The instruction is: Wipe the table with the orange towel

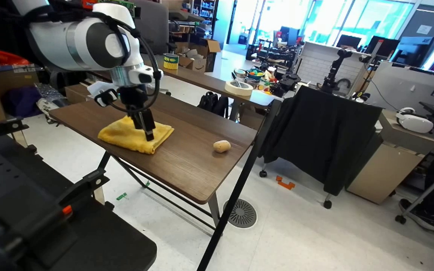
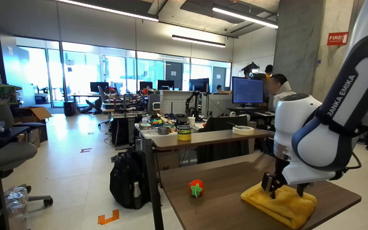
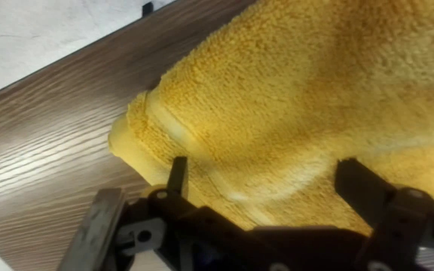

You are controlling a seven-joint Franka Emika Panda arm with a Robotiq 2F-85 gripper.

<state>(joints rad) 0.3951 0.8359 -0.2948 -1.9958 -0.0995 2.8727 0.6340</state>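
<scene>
The orange towel [image 1: 121, 137] [image 2: 287, 207] [image 3: 262, 86], a thick yellow-orange folded cloth, lies on the dark brown wood-grain table [image 1: 187, 167] [image 2: 216, 206] [image 3: 62, 124]. My gripper [image 2: 287, 194] [image 3: 263, 162] points down over it, jaws wide apart and open. Both fingertips appear to rest on or press lightly into the cloth, one near its folded edge in the wrist view. No fold of cloth is pinched between them. An exterior view shows one finger [image 1: 149, 134] clearly against the towel; the far one is mostly hidden.
A tan rounded object [image 1: 222, 146] shows on the table, and a red ball with a green star [image 2: 196, 188]; I cannot tell whether they are the same. A raised shelf behind holds a corn can [image 1: 171, 62] and tape roll [image 2: 243, 130]. A black post [image 1: 236, 188] stands at the table's end.
</scene>
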